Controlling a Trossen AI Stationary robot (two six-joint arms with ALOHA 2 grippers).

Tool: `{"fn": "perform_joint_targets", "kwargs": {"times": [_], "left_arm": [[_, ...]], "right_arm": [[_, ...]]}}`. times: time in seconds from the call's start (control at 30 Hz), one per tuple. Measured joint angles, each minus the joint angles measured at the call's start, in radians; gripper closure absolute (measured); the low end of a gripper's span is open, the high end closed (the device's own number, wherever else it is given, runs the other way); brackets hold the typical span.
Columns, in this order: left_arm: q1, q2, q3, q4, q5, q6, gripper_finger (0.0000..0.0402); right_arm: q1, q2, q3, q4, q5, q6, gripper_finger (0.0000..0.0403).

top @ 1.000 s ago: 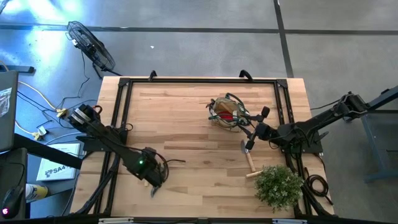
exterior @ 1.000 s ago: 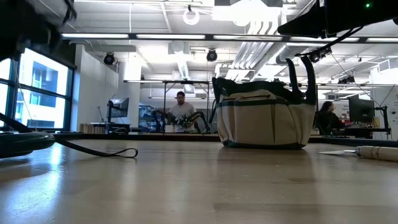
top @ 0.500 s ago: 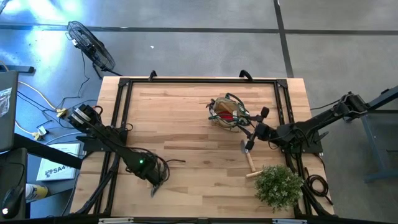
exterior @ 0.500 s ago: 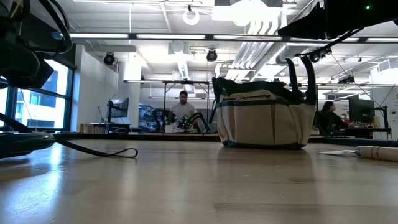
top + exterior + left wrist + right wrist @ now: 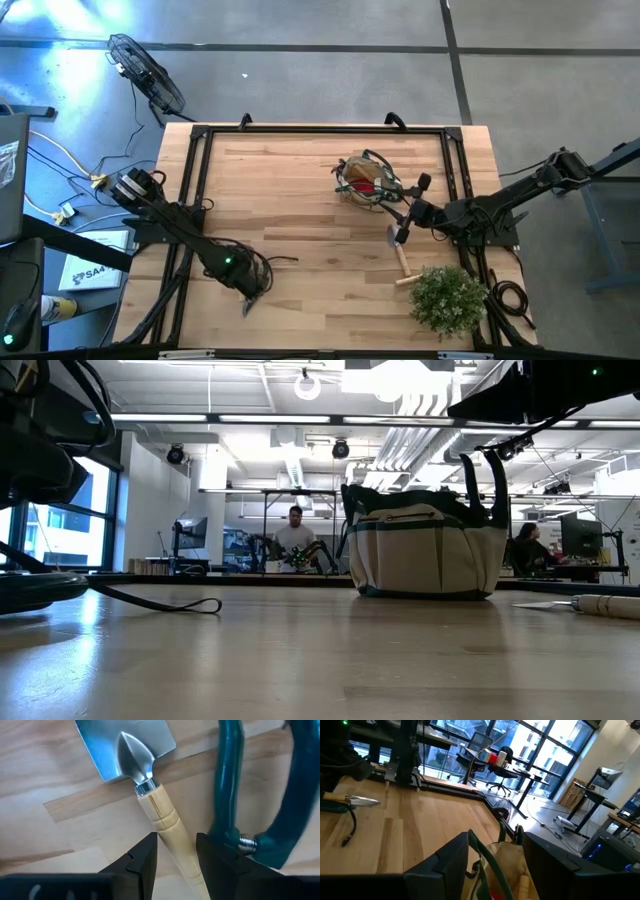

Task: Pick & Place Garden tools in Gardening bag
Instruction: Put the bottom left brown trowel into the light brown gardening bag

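Left gripper (image 5: pixel 250 292) sits low in the lower left of the high view, over a trowel whose pale handle barely shows beneath it. The gardening bag (image 5: pixel 366 180) stands in the upper middle of the counter (image 5: pixel 300 190), well apart from it. The right gripper (image 5: pixel 413 212) hovers just beside the bag's right edge, with a second trowel (image 5: pixel 398 252) lying below it and a bushy plant (image 5: pixel 448 298) at lower right.

From the low view, the bag (image 5: pixel 425 552) stands upright in the middle; a trowel handle (image 5: pixel 607 605) lies at the far right, and a dark strap (image 5: pixel 160 600) trails at left.

In the left wrist view, the fingers (image 5: pixel 145 862) stand part open, astride the wooden handle of the trowel (image 5: pixel 150 790), not yet pinching it; the blade lies toward upper left, and green-handled shears (image 5: pixel 235 795) lie touching or just beside it on the right. To grip well, I judge the fingers should close squarely on the handle alone, clear of the shears.

The right wrist view shows that gripper's fingers (image 5: pixel 450 862) part open and empty above the bag's mouth (image 5: pixel 505 865).
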Motion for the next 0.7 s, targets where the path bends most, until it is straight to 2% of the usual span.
{"fn": "perform_joint_targets", "kwargs": {"times": [0.23, 0.4, 0.47, 0.6, 0.7], "left_arm": [[0.001, 0.047, 0.003, 0.01, 0.049, -0.002, 0.0272], [0.001, 0.055, 0.004, 0.004, 0.039, 0.004, 0.0276], [0.001, 0.056, 0.004, 0.003, 0.037, 0.006, 0.0289], [0.0, 0.057, 0.004, -0.003, 0.034, 0.04, 0.0344], [0.0, 0.055, 0.004, -0.028, 0.03, 0.061, 0.0346]], "right_arm": [[0.0, 0.0, 0.0, -0.026, -0.001, 0.026, 0.0224], [0.0, 0.0, 0.0, -0.038, -0.003, 0.049, 0.0224], [0.0, 0.0, 0.0, -0.044, -0.013, 0.05, 0.0224], [0.0, 0.0, 0.0, -0.042, -0.033, 0.052, 0.0224], [0.0, 0.0, 0.0, -0.042, -0.033, 0.068, 0.0224]]}}
